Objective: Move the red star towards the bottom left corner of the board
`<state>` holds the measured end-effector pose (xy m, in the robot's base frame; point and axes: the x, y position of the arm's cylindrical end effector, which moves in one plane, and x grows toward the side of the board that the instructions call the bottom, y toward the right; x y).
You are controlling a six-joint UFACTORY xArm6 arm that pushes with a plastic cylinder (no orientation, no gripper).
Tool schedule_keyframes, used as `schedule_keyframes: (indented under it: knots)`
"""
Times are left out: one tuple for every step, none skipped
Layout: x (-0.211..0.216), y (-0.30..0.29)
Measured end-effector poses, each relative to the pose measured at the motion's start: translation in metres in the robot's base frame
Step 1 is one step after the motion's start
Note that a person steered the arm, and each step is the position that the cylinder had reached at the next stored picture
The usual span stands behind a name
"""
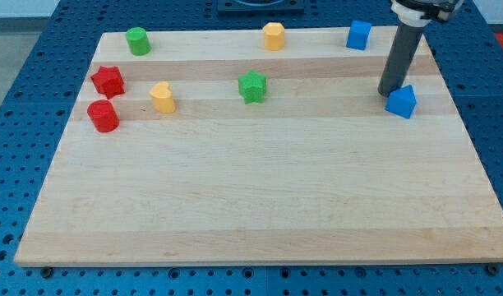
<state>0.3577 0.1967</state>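
Red star (108,80) sits near the board's left edge, in the upper part of the view, well apart from the bottom left corner. Red cylinder (103,116) lies just below it, close but seemingly not touching. Yellow heart-like block (163,97) stands to the right of both reds, near but apart. Green cylinder (137,40) rests by the top edge, above the star. Green star (252,86) is near the middle of the upper board; yellow block (274,36) — shape roughly hexagonal, hard to be sure — is at the top edge above it. Blue cube (359,34) sits at the top right. My tip (389,93) is down at the view's right, just beside the left side of a blue house-shaped block (402,101) — touching or nearly so, cannot tell which. Tip is far across the wooden board (260,197) from the red star. No claw on this rod, so nothing is clenched or released; it grasps nothing.
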Motion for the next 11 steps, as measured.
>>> schedule_keyframes:
  knots:
    - [-0.014, -0.014]
    - [-0.025, -0.037]
    - [-0.03, -0.075]
    - [-0.03, -0.115]
    - [-0.037, -0.123]
    - [-0.054, -0.13]
    - [-0.075, -0.172]
    - [-0.081, -0.243]
    - [-0.081, -0.325]
    - [-0.081, -0.398]
    - [-0.081, -0.474]
